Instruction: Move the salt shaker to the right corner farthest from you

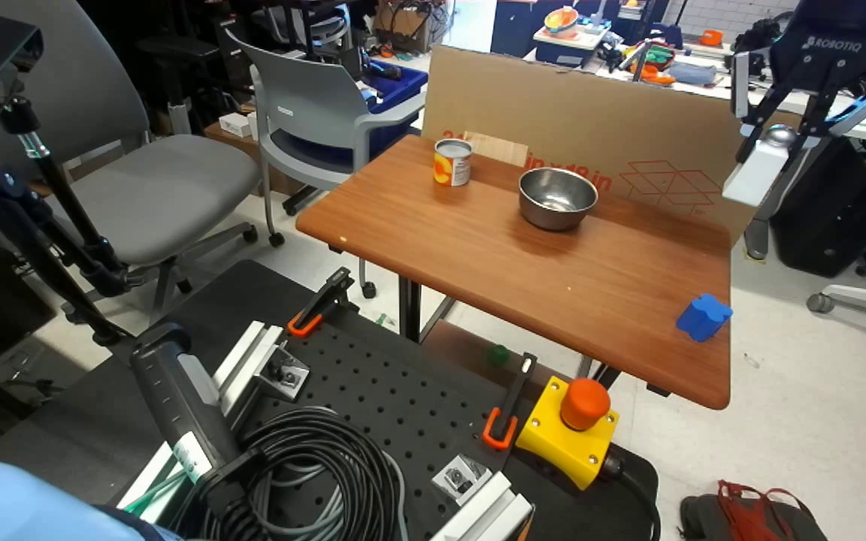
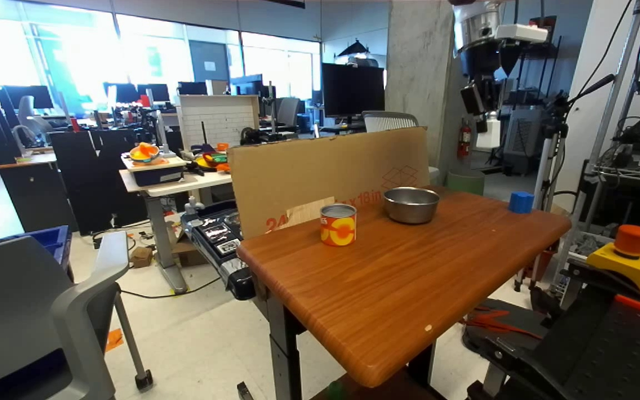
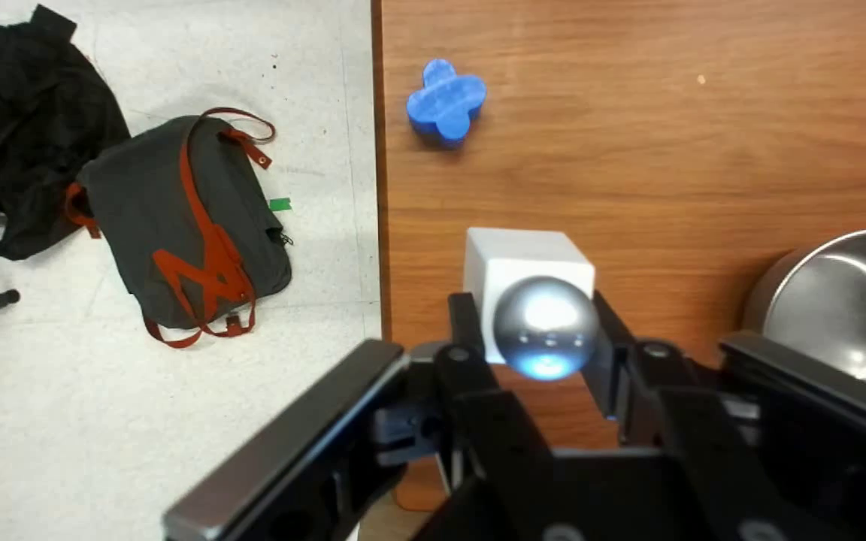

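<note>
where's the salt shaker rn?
The salt shaker is in the gripper, up in the air; in the wrist view, just right of centre, below the blue block and left of the metal bowl.

Both exterior views share the tabletop (image 1: pixel 538 263), seen slantwise from above; the wrist view looks down, nearer.

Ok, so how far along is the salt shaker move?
Done: pickup; the salt shaker hangs clear of the tabletop. In hand: the gripper holds it aloft in both exterior views. Left: lowering and releasing it, likely at the corner low in the wrist view.
</note>
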Robot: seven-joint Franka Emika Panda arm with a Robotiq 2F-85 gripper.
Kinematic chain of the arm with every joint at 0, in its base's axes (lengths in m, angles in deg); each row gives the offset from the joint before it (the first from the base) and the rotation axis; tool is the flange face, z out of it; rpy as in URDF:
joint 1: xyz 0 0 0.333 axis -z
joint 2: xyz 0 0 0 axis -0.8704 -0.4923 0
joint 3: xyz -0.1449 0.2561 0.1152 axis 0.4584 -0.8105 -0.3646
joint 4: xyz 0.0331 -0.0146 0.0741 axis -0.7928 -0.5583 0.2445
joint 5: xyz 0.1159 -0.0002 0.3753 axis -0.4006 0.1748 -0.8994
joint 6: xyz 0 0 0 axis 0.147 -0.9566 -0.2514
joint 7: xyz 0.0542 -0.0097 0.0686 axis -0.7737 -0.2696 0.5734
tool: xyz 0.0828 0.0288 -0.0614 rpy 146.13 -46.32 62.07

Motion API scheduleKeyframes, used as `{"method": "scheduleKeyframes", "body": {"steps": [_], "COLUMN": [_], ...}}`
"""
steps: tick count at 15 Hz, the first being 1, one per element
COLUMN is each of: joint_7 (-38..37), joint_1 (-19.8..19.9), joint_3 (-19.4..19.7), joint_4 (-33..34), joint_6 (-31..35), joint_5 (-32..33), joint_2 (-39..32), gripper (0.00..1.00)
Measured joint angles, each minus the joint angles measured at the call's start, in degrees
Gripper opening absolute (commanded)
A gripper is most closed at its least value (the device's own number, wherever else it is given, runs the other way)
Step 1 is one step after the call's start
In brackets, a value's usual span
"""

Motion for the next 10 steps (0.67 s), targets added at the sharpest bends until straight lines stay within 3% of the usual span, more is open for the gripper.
{"method": "scheduleKeyframes", "body": {"steps": [10], "joint_7": [-5.87], "joint_1": [-0.19], "joint_3": [-2.57], "joint_4": [24.26], "joint_6": [0.0], "joint_5": [-0.09], "joint_2": [-21.9], "gripper": [0.1]}}
